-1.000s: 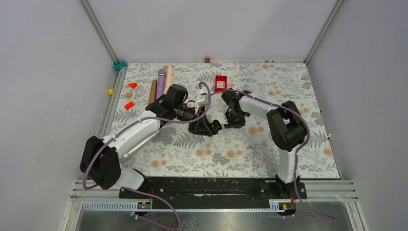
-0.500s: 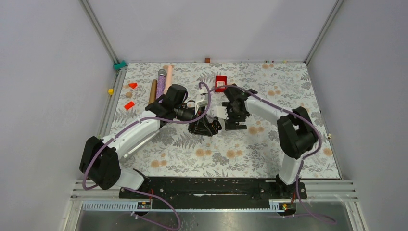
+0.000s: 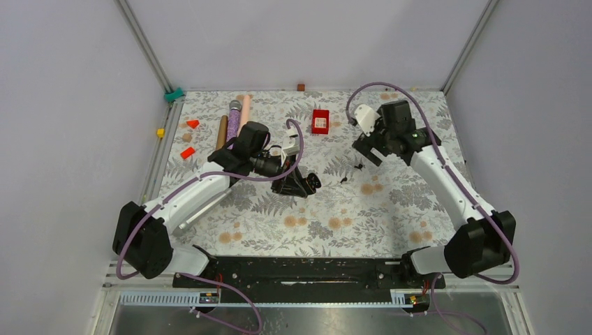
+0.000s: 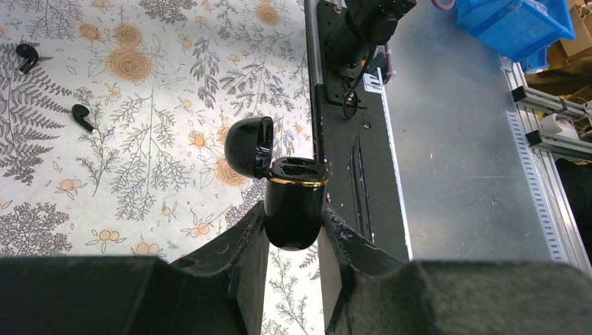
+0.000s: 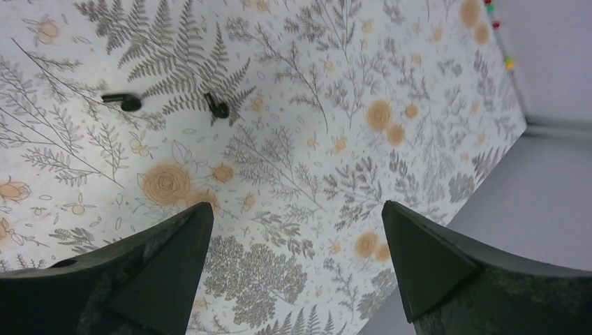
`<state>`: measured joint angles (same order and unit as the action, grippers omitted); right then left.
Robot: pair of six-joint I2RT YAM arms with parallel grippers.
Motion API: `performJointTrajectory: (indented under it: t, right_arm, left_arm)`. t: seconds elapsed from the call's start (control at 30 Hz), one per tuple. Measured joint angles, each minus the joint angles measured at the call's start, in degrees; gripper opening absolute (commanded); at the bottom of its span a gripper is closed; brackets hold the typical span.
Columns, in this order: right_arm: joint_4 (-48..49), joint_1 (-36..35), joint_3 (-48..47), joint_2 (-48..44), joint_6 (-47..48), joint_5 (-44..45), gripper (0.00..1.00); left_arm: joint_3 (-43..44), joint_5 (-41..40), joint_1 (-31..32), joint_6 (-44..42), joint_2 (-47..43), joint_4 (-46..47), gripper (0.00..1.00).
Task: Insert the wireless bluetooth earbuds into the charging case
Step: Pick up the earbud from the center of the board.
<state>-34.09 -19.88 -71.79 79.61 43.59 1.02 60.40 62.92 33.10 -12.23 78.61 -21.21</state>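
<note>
A black charging case (image 4: 294, 202) with a gold rim stands upright between the fingers of my left gripper (image 4: 293, 223), which is shut on its body. Its lid (image 4: 249, 143) hangs open to the left. Seen from above, the case (image 3: 308, 183) sits mid-mat at the tip of the left gripper (image 3: 297, 183). Two black earbuds (image 3: 358, 166) (image 3: 343, 180) lie loose on the floral mat just right of the case; the same earbuds (image 5: 124, 102) (image 5: 218, 107) show in the right wrist view. My right gripper (image 3: 366, 150) hovers above them, open and empty (image 5: 297, 213).
A red box (image 3: 320, 120) lies at the back centre. Pink, purple and brown cylinders (image 3: 234, 115) lie behind the left arm. Small red and orange blocks (image 3: 193, 123) (image 3: 187, 152) sit at the left edge. Walls close in the mat (image 3: 419, 209) on three sides.
My right gripper has opened and pulled up and back to the right, away from the case. Two black earbuds now show on the mat where it was. The left arm holds still.
</note>
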Motion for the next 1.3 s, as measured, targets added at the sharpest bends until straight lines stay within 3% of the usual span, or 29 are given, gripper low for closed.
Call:
performJointTrajectory:
  t: [0.3, 0.4, 0.53, 0.73, 1.3]
  right_arm:
    - [3.54, 5.18, 5.55, 8.92, 0.61, -13.4, 0.89]
    - [3.41, 5.27, 5.27, 13.73, 0.7, -18.34, 0.76]
    - [-1.75, 5.31, -2.21, 21.31, -1.2, -23.34, 0.62]
    - [-9.9, 5.31, -17.88, 33.9, -6.78, -27.45, 0.6]
    - [-18.18, 4.76, -17.68, 39.69, -16.35, -29.66, 0.57]
  left_arm:
    - [0.0, 0.0, 0.0, 0.0, -0.17, -0.2, 0.0]
    - [0.0, 0.0, -0.02, 0.0, -0.2, -0.2, 0.0]
    - [0.0, 0.0, -0.2, 0.0, -0.2, -0.2, 0.0]
    - [0.0, 0.0, -0.22, 0.0, -0.2, -0.22, 0.0]
    - [0.0, 0.02, -0.22, 0.0, -0.2, -0.22, 0.0]
